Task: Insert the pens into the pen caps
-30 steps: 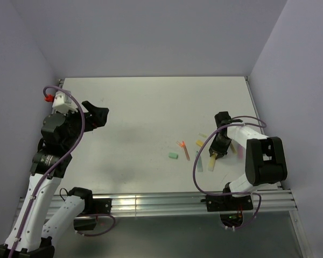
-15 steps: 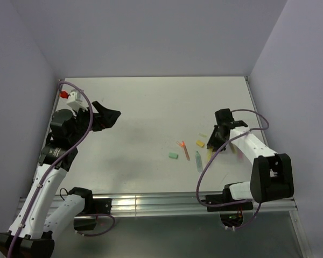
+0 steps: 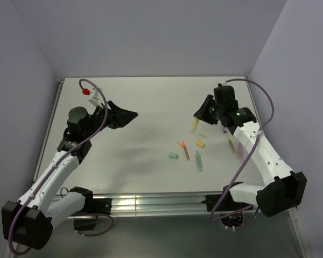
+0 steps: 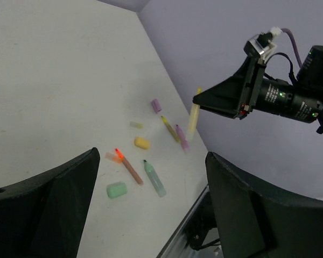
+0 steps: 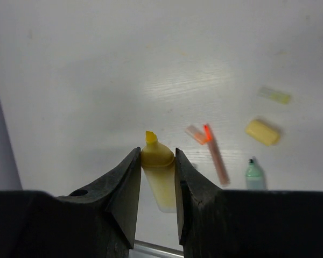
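The right claw [image 5: 157, 156] is clamped narrowly on the yellow pen [image 5: 159, 177], pads pressed on both sides just behind its chisel tip, and in the overhead view this claw [image 3: 197, 115] holds the pen [image 3: 194, 124] raised over the upper right of the table [image 3: 140, 97]. The left claw [image 4: 153, 161] stands wide with nothing between its dark fingers [image 4: 48, 207]; from above it [image 3: 133, 114] hangs over the left-centre of the surface, well apart from all the small pieces. The table is a plain pale grey-white sheet, slightly glossy, with a metal rail [image 3: 161, 203] along its lower edge in the overhead view. Flat lavender walls [image 3: 151, 37] close it in at the top and on both sides. A purple cable [image 3: 94, 115] loops along each arm. The loose pieces cluster right of centre. The orange-red pen [image 3: 184, 150] is slim with a glowing red tip, and the mint cap [image 3: 173, 155] lies just to its left. The stubby yellow cap [image 3: 200, 143] sits near its upper right, and the mint-teal pen [image 3: 198, 161], dark-tipped, lies below that. The cream cap [image 4: 136, 124] is pale and small, above the yellow cap in the left wrist view. Further up there sits the purple cap [image 4: 156, 105], and the yellow-orange pen [image 4: 170, 128] lies slanted with a purplish piece [image 4: 181, 135] just beside it.
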Available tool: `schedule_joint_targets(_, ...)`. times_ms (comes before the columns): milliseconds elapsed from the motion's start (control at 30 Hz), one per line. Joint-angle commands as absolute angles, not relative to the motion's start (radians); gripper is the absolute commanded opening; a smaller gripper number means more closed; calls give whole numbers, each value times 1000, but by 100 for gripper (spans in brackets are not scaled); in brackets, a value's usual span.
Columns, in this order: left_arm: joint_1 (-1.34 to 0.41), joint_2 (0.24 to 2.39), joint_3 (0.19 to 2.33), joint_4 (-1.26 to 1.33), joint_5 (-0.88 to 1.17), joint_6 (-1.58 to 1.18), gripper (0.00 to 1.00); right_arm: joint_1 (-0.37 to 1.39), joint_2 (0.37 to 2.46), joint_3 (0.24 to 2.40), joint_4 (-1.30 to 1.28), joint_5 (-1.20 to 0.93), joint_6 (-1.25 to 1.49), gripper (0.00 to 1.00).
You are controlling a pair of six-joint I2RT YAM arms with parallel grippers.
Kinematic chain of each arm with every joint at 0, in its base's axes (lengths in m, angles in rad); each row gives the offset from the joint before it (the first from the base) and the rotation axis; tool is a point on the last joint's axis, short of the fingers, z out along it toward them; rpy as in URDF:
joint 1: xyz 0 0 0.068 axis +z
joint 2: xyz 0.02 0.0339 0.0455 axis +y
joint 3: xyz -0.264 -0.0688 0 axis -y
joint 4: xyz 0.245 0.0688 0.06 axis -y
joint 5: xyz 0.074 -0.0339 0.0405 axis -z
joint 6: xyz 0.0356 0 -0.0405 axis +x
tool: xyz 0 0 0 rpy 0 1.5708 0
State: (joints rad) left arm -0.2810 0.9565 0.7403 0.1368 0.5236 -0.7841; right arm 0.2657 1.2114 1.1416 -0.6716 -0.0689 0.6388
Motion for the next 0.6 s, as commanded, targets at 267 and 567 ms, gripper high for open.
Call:
schedule_joint_targets(267, -506, 1146, 828, 345, 460, -805, 82, 480, 1387, 1393, -546, -100, 784, 0)
schedule_joint_targets(567, -549, 1216, 868, 327, 403, -782, 78, 581, 1483, 1532, -540, -87, 821, 0)
